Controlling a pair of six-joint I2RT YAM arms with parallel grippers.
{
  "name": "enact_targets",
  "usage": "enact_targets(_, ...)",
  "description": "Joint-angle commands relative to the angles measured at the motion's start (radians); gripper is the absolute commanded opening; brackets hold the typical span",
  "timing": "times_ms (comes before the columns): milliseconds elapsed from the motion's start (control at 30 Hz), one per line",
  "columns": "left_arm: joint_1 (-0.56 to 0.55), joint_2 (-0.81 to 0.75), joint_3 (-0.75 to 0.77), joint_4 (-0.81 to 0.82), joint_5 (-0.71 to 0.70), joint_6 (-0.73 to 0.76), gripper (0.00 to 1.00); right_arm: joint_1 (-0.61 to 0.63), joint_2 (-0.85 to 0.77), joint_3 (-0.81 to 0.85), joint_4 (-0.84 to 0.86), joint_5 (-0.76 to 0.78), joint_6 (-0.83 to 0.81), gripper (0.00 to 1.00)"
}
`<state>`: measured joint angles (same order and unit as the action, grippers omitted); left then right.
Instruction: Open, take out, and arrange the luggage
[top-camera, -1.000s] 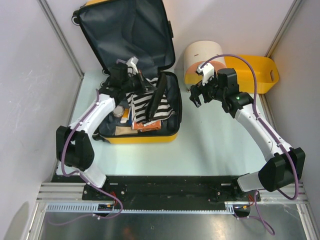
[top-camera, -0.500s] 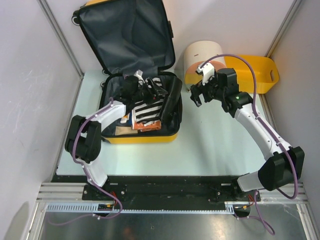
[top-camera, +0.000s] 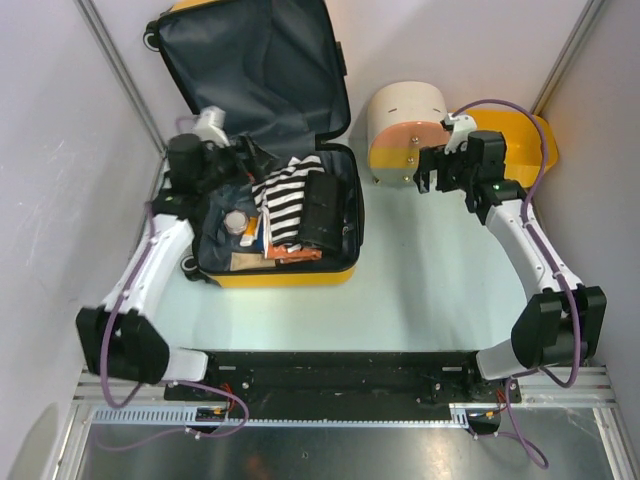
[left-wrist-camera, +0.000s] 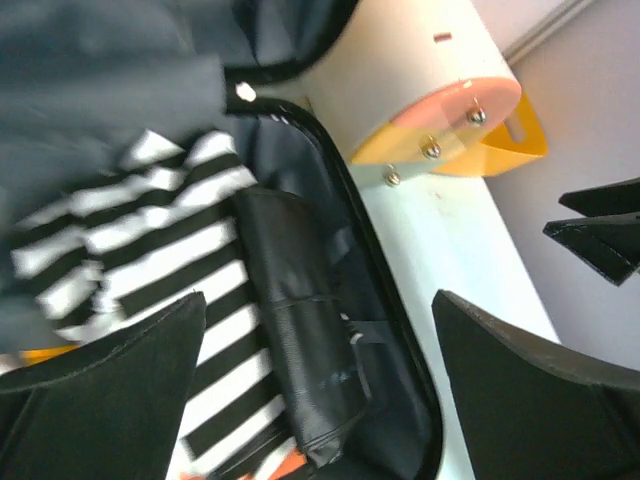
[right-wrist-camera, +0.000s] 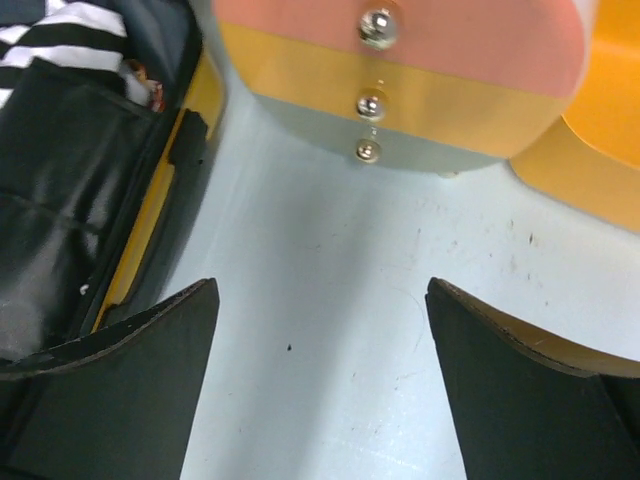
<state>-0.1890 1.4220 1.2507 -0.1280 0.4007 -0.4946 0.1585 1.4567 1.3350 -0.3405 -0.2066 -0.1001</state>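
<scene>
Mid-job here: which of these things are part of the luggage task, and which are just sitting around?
Job: luggage, lid open; striped garment and black pouch inside it.
Lying about: cream-and-pink drum box; yellow basket, both right of the luggage.

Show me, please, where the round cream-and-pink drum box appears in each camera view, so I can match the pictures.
Top external: drum box upper right of centre, between the luggage and the yellow basket.
Left wrist: upper right, past the luggage's rim.
Right wrist: along the top edge.
Shared landmark: the yellow basket, beside the box in all three.
</scene>
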Motion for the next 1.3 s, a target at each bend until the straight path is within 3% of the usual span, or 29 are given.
enact_targets(0,0.123,-0.147,-0.054,-0.071,0.033,0.25,1.0,-0.019,-0.002,-0.049,0.115,0.068,0.12,0.89)
enact_targets(167,0.267,-0.195,-0.088,-0.097,0.17,0.326,1.0,-0.037,0.02,-0.166,0.294,0.145,0.227,0.81)
enact_targets(300,0.302,-0.196,-0.083,-0.111,0.158,0.387,1.0,-0.054,0.098,-0.204,0.481,0.119,0.257,0.78)
enact_targets(767,0.486,-0.083,-0.03,-0.116,0.277,0.309,1.0,-0.079,0.401,-0.277,0.995,0.024,0.417,0.69)
enact_targets(1267,0.505,0.009,0.061,-0.14,0.25,0.315,1.0,-0.065,0.582,-0.191,1.023,0.041,0.533,0.64)
